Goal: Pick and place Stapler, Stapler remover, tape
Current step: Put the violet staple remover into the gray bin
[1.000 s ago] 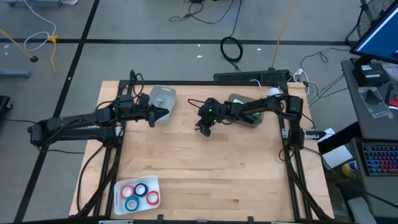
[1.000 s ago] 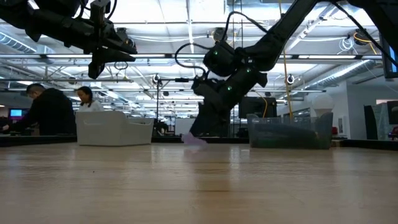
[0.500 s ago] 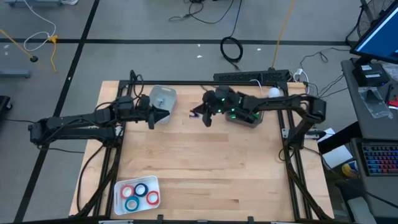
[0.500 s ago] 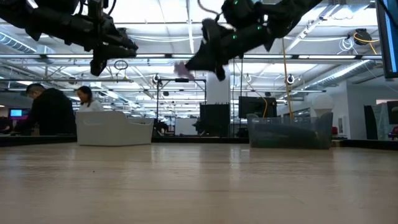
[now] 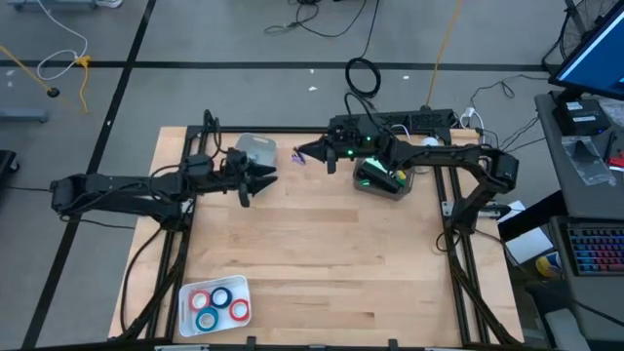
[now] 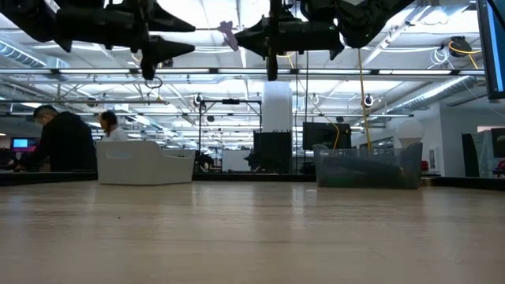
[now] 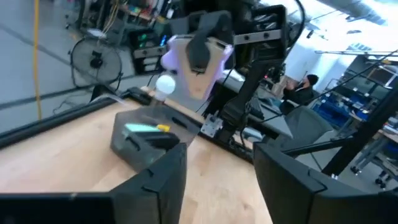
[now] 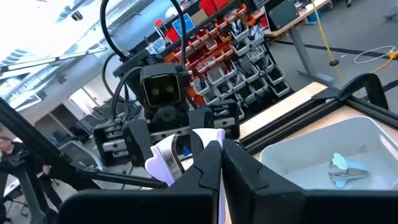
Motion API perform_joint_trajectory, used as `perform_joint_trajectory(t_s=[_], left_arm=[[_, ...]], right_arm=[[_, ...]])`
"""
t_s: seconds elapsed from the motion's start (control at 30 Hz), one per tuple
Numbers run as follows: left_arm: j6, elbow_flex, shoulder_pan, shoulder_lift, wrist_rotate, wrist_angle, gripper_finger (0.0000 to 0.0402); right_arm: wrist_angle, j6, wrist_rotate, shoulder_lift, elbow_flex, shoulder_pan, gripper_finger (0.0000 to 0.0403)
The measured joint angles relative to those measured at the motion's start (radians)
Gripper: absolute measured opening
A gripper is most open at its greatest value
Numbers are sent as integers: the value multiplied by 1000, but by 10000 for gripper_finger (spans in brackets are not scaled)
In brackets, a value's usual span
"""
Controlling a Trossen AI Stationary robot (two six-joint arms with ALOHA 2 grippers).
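My right gripper (image 5: 304, 154) is shut on a lavender staple remover (image 7: 177, 57), high above the table's far middle, just right of the white bin (image 5: 255, 149). That bin holds a pale blue staple remover (image 8: 346, 168). My left gripper (image 5: 267, 178) stands open in the air just on the near side of the white bin, pointing toward the right gripper, with nothing between its fingers (image 7: 163, 177). The tape rolls (image 5: 218, 303), red and blue, lie in a white tray at the near left. I cannot make out the stapler for certain. My right gripper pinches the lavender staple remover between its two fingers (image 7: 199, 46), which cross its middle, so its sides (image 7: 217, 68) stick out on both sides. The fingers lie level and point toward the table's left. The remover (image 6: 229, 33) is lifted clear, high above the table.
A dark see-through bin (image 5: 382, 180) at the far right holds a teal and yellow thing (image 7: 146, 127). The table's middle and near right are bare wood (image 5: 331, 263). People sit in the room beyond the far edge (image 6: 63, 138).
My right gripper has risen from the table with the lavender staple remover and tipped up to level, near the white bin. My left gripper has shifted a little toward the right and opened.
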Motion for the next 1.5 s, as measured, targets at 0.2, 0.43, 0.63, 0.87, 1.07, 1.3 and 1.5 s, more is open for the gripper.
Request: perform_joint_trajectory(t_s=[0.2, 0.43, 0.63, 0.87, 1.07, 1.3, 1.5], left_arm=[[56, 0, -28, 107, -30, 219, 190], [155, 0, -58, 181, -46, 360, 182], [201, 0, -74, 200, -93, 381, 182], [264, 51, -73, 199, -100, 355, 182], [262, 97, -71, 214, -99, 262, 182], [251, 144, -72, 278, -90, 237, 182], [249, 161, -72, 289, -90, 242, 182]], right_arm=[[4, 14, 0, 0, 0, 7, 0], [4, 30, 0, 1, 0, 8, 0], [4, 33, -13, 1, 0, 8, 0], [4, 42, -23, 1, 0, 23, 0], [14, 30, -17, 1, 0, 28, 0], [28, 28, -17, 2, 0, 28, 0], [25, 19, -18, 2, 0, 28, 0]])
